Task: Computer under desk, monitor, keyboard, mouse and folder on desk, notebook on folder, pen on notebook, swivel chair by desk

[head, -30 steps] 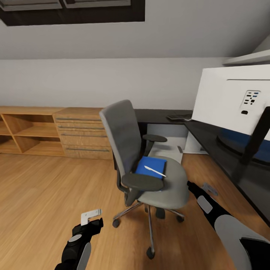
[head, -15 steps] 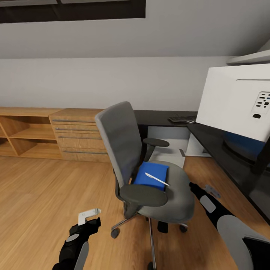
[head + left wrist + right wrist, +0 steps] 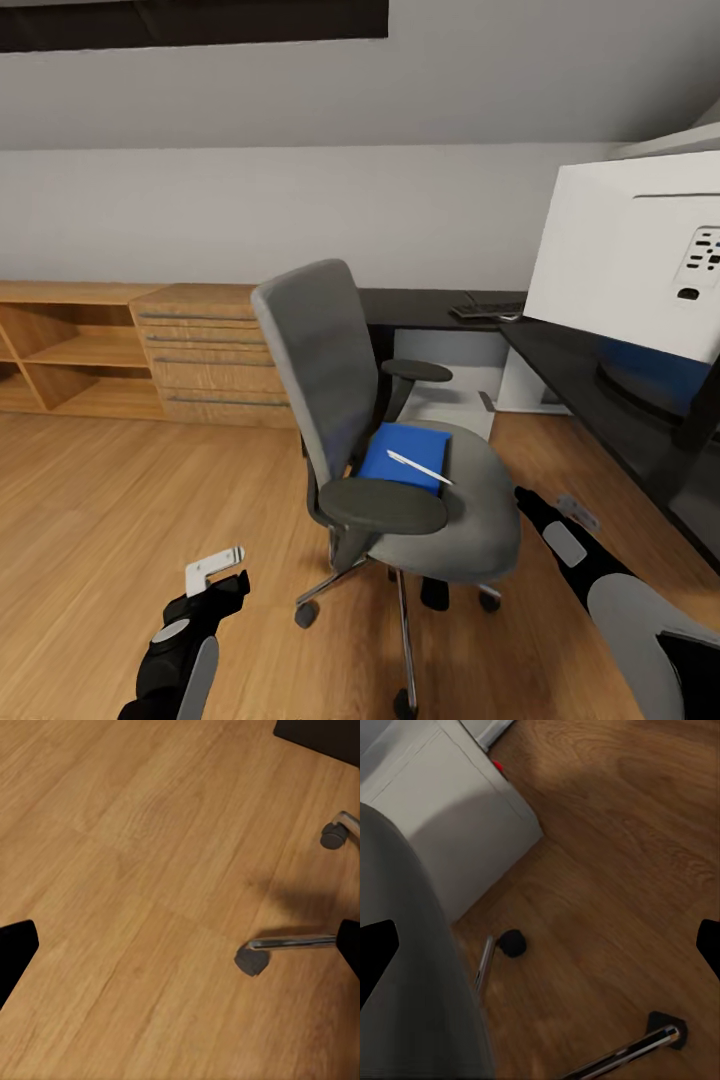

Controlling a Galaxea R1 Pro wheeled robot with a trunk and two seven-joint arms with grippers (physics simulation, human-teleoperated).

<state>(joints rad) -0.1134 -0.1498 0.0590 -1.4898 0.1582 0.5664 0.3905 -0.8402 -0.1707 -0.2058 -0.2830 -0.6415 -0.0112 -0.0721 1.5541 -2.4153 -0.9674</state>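
Presently, counts: one swivel chair (image 3: 400,420), one folder (image 3: 405,455), one pen (image 3: 420,467), one monitor (image 3: 630,260), one keyboard (image 3: 487,311), one computer (image 3: 450,385), two grippers.
Swivel chair: grey, on the oak floor (image 3: 120,500) beside the black-topped desk (image 3: 590,385), its back turned toward the dresser; in the left wrist view two chrome legs with casters (image 3: 251,960) show, and in the right wrist view two more legs and the grey seat edge (image 3: 412,967).
Chair seat holds: the bright blue folder lying flat, with the thin white pen resting on top of it, aslant.
Notebook: cannot tell whether one lies on the folder.
Desk holds: the monitor, its pale back facing the camera, on the right wing; the keyboard on the far wing by the wall.
Under the desk: the light grey computer tower, standing on the floor behind the chair.
Oak dresser (image 3: 210,355): against the wall, four bar-handled drawers, next to open shelves (image 3: 70,360).
Left gripper (image 3: 215,575): low over bare floor left of the chair, fingers apart, nothing between them.
Right gripper (image 3: 525,497): near the seat's right edge, touching nothing visible; its dark fingertips (image 3: 376,945) sit wide apart at the edges of the wrist view, empty.
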